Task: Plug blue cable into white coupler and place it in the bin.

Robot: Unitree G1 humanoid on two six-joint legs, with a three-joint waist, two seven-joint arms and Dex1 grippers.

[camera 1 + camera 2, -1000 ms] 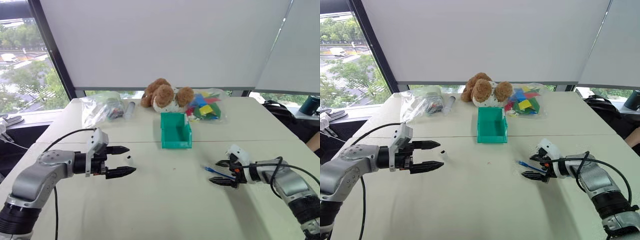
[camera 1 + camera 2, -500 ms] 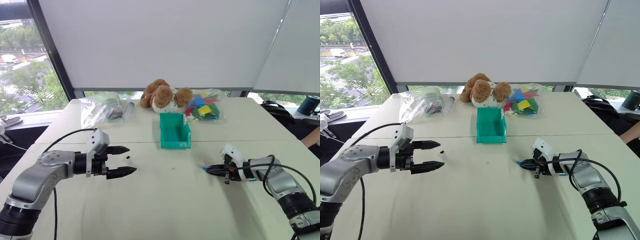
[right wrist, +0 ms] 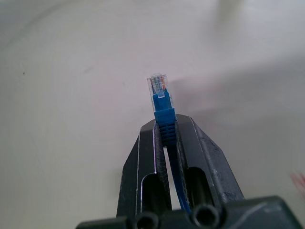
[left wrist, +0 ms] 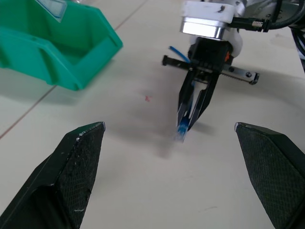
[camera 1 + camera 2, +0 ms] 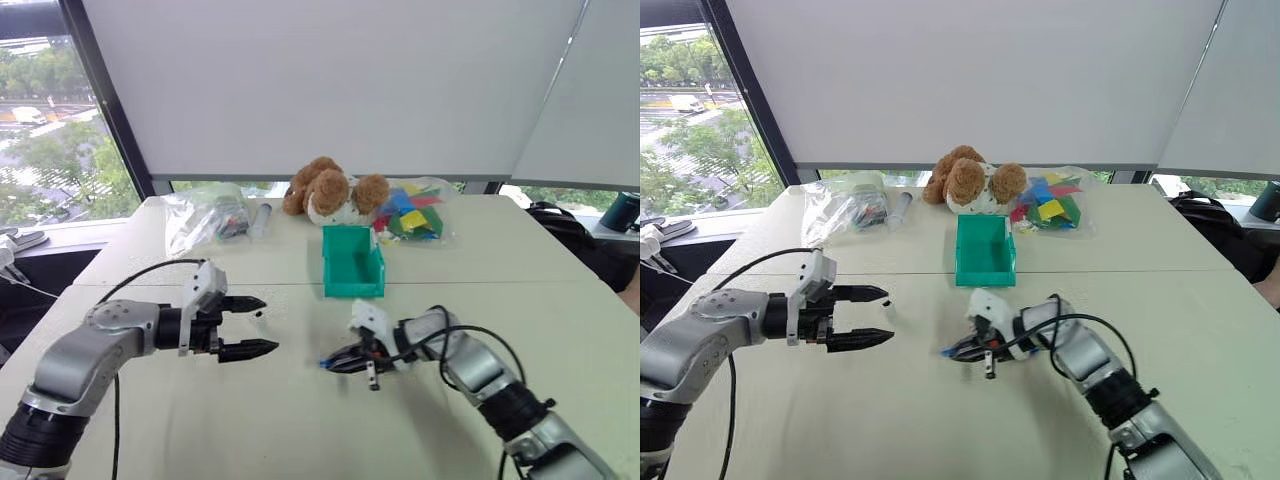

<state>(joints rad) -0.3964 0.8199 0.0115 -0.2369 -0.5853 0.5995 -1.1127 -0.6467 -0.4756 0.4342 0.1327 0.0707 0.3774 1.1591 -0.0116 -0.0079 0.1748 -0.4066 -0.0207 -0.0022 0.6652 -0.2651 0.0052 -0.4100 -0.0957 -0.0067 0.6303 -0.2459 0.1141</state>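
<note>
right gripper (image 5: pixel 333 362): fingers pressed together on the blue cable (image 3: pixel 163 112), pinching it just behind the plug; sits in front of the bin (image 5: pixel 352 262), above the table (image 5: pixel 300 420), pointing toward the left gripper
blue cable: held in right gripper; clear plug tip sticks out past the fingertips, rest of cord runs back between the fingers; tip well apart from the left gripper, nearer the camera than the bin
left gripper (image 5: pixel 255 326): fingers spread wide, nothing between them; to the left of the bin and nearer the camera, pointing toward the right gripper
white coupler (image 5: pixel 887 311): tiny white piece near the left gripper's fingertips, left of the bin; cannot tell whether it rests on the table or touches a finger
bin: teal, upright on the table, nothing seen inside; between the grippers and the plush toy (image 5: pixel 330 190)
plush toy: brown, just behind the bin, at the table's far edge
clear bags (image 5: pixel 205 214): behind the bin to its left; another with coloured pieces (image 5: pixel 410 213) behind the bin to its right
</note>
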